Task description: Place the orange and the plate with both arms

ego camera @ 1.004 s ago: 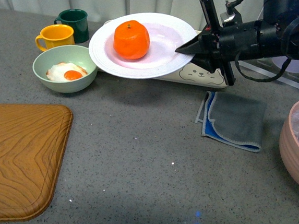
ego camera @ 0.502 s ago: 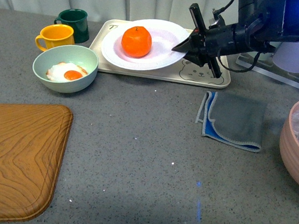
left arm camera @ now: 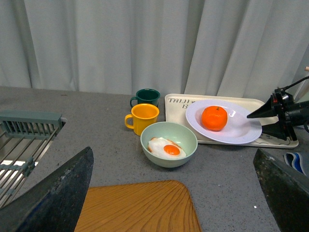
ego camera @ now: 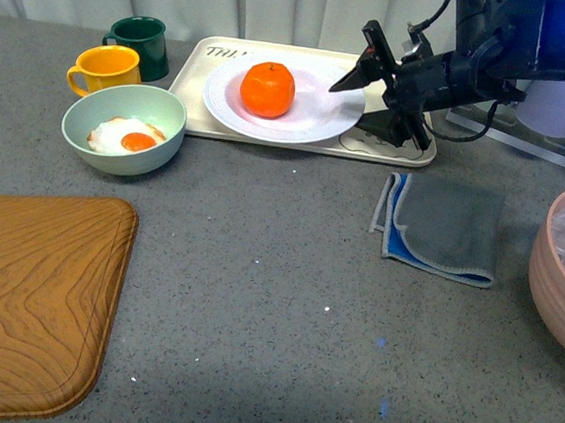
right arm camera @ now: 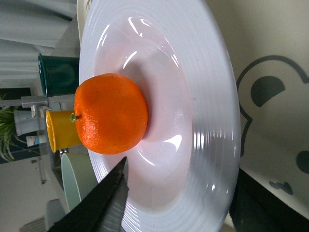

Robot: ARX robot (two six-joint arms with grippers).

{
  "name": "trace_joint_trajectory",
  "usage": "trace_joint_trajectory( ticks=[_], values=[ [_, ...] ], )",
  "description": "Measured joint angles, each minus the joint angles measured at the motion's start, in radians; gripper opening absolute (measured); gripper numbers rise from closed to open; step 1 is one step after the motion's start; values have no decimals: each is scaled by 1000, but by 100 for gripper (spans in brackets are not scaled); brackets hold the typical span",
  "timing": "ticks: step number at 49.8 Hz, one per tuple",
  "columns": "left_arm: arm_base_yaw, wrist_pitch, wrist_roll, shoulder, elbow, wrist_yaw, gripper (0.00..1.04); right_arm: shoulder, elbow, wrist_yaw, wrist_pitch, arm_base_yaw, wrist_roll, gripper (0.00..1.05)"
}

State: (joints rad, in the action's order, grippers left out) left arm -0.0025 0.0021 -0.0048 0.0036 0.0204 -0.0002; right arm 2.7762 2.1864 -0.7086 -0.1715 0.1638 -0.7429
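On the desk (ego camera: 258,269), the tray (ego camera: 196,90) is supporting the plate (ego camera: 316,115), so the right hand (ego camera: 345,110) is straddling its rim spread open, gripping nothing, the left hand (left arm camera: 172,153) is hovering wide open, empty, and the orange (ego camera: 267,88) is sitting mid-plate.

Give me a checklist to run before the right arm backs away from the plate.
1. Plate on the tray: ok, it rests there.
2. Orange in the plate: ok, it sits in the well.
3. Right gripper open: ok, its fingers are apart, one above the rim and one below.
4. Rim free of the lower finger: cannot tell, the contact is hidden.
5. Left gripper out of the way: ok, it is open, empty and far from the tray.
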Motion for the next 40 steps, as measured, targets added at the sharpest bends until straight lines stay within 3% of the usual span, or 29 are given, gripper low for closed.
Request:
trace_joint_trajectory(
  ticks=[6, 11, 15, 20, 22, 23, 25, 28, 34, 40],
  values=[
    [0, 0, 0, 0, 0, 0, 98, -161, -162, 78, 49, -2, 140, 82],
    [0, 0, 0, 0, 0, 0, 98, -266, -243, 140, 43, -3, 217, 96],
    [0, 0, 0, 0, 0, 0, 98, -346, -315, 216, 62, -2, 298, 95],
    [0, 0, 0, 0, 0, 0, 98, -457, -459, 374, 202, 7, 437, 94],
    [0, 0, 0, 0, 0, 0, 98, -500, -563, 530, 400, 15, 505, 88],
    [0, 0, 0, 0, 0, 0, 98, -510, -590, 551, 454, 16, 523, 86],
    [0, 0, 0, 0, 0, 1, 98, -549, -703, 722, 664, 20, 600, 79],
    [0, 0, 0, 0, 0, 0, 98, -600, -851, 826, 877, 19, 650, 70],
    [0, 0, 0, 0, 0, 0, 98, -713, -1111, 857, 1147, -3, 705, 52],
    [0, 0, 0, 0, 0, 0, 98, -856, -1339, 840, 1266, -33, 728, 31]
  ],
)
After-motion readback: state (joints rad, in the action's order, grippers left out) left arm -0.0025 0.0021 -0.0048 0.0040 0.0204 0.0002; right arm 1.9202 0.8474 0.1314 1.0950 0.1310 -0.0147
